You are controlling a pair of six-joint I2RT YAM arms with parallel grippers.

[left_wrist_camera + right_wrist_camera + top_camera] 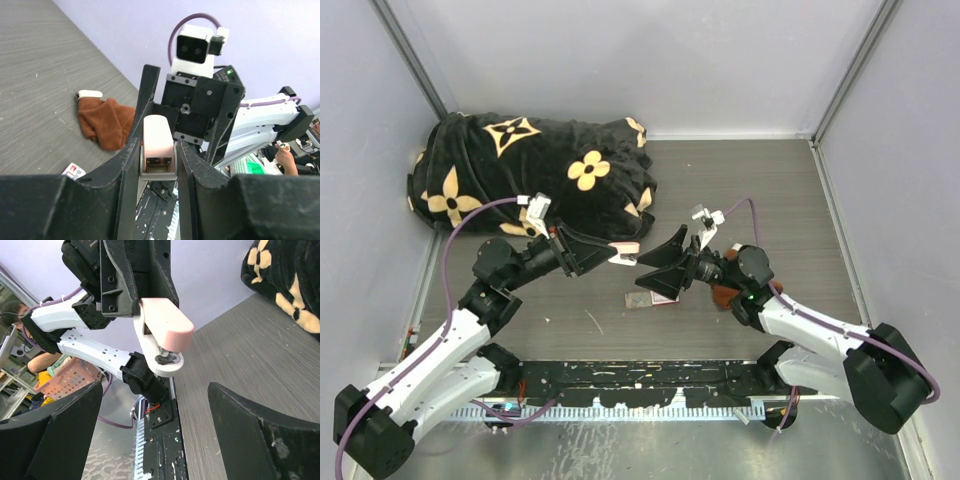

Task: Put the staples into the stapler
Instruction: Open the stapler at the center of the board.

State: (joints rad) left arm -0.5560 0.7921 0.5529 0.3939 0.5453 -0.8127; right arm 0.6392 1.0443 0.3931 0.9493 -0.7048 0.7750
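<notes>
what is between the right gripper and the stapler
Nothing: the right wrist view shows only open air between the open right gripper and the stapler held in the left gripper.

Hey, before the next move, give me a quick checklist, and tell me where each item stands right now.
1. Stapler clamped in the left gripper: ok, a finger presses on each side.
2. Right gripper open and empty: ok.
3. Staples picked up: not ok, the staple box lies on the table under the grippers.
4. Stapler opened for loading: not ok, it is closed.
5. Brown cloth lying apart from the box: ok.
</notes>
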